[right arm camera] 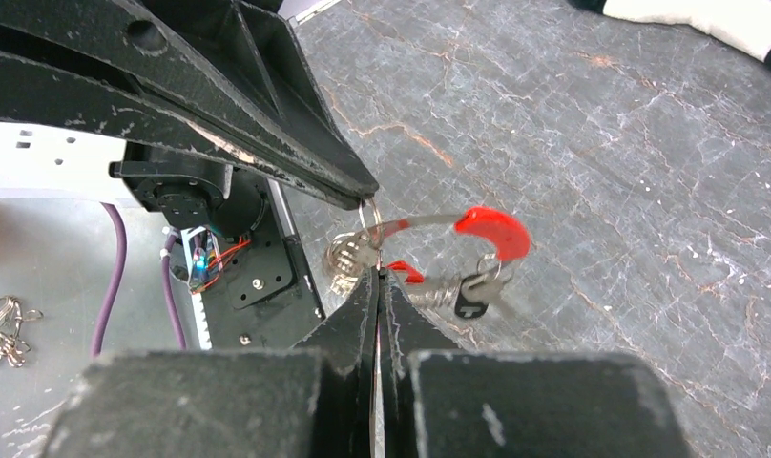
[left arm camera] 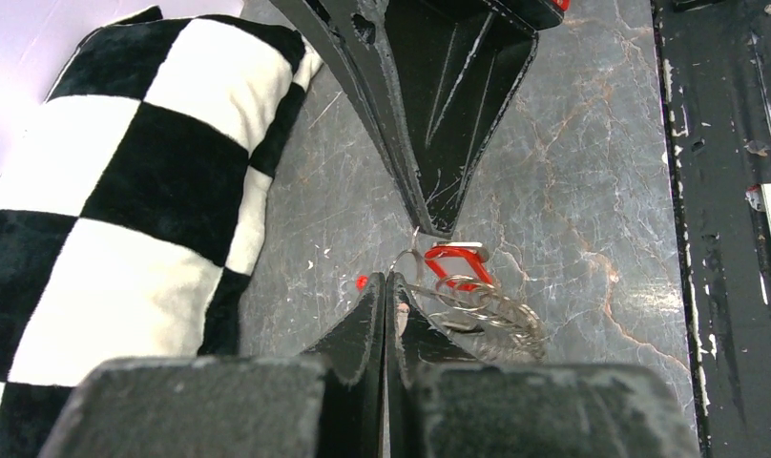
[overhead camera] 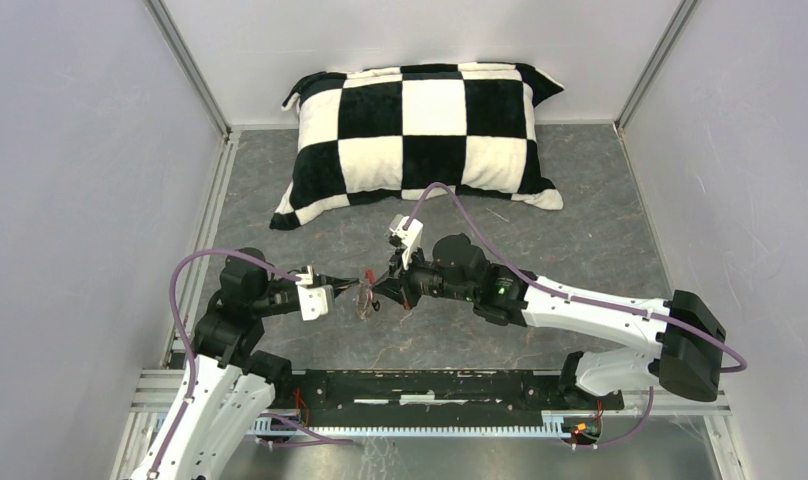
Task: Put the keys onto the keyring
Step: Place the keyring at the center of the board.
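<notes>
Both grippers meet in mid-air above the grey table, in front of the arm bases. My left gripper (overhead camera: 352, 284) (left arm camera: 385, 277) is shut on the wire of the keyring (overhead camera: 365, 303) (left arm camera: 487, 310). The keyring is a silvery coil loop with a bright red section (right arm camera: 496, 234), and it hangs between the two grippers. The black-and-white key (right arm camera: 470, 301) dangles from the loop below the red section. My right gripper (overhead camera: 382, 292) (right arm camera: 377, 274) is shut on the keyring next to its red section (right arm camera: 406, 272) (left arm camera: 458, 265), tip to tip with the left fingers (right arm camera: 267, 143).
A black-and-white checkered pillow (overhead camera: 420, 130) (left arm camera: 124, 191) lies at the back of the table. The black base rail (overhead camera: 430, 385) runs along the near edge. Small metal bits (right arm camera: 0, 329) lie beyond the rail. White walls close both sides.
</notes>
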Controlling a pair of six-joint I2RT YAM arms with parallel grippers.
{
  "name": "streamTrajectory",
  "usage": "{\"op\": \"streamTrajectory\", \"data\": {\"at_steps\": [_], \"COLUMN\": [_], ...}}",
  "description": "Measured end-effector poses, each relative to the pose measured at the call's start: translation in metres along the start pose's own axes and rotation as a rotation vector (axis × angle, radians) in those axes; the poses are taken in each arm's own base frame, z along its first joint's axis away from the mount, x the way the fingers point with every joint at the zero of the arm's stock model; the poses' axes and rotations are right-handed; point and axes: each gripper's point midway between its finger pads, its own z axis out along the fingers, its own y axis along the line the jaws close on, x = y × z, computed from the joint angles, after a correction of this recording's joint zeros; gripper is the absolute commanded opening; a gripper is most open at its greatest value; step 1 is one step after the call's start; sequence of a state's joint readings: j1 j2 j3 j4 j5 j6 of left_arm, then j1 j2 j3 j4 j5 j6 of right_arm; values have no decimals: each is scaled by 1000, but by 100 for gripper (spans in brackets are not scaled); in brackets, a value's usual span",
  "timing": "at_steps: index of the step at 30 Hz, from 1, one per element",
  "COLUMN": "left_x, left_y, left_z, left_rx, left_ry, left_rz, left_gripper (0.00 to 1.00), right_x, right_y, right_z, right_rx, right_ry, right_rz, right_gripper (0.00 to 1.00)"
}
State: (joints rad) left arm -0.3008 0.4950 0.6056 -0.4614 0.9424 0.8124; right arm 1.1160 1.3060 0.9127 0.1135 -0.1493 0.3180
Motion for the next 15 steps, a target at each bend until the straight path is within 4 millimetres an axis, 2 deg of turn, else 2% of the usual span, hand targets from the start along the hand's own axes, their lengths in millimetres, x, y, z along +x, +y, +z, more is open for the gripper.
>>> {"op": "streamTrajectory", "data": {"at_steps": [8,15], "left_x": [0,10], "left_y": [2,5], "left_z": [0,3], "left_rx": [-12,-30], "left_ry": [5,36], "left_rz": [-20,-129], "left_gripper": [2,2], "right_x": [2,-3], "right_y": [-6,-8], "right_z": [-10,-17], "right_rx": [39,57], "right_ry": [0,-15], "right_rz": [-4,-8], "right_gripper": [0,0]}}
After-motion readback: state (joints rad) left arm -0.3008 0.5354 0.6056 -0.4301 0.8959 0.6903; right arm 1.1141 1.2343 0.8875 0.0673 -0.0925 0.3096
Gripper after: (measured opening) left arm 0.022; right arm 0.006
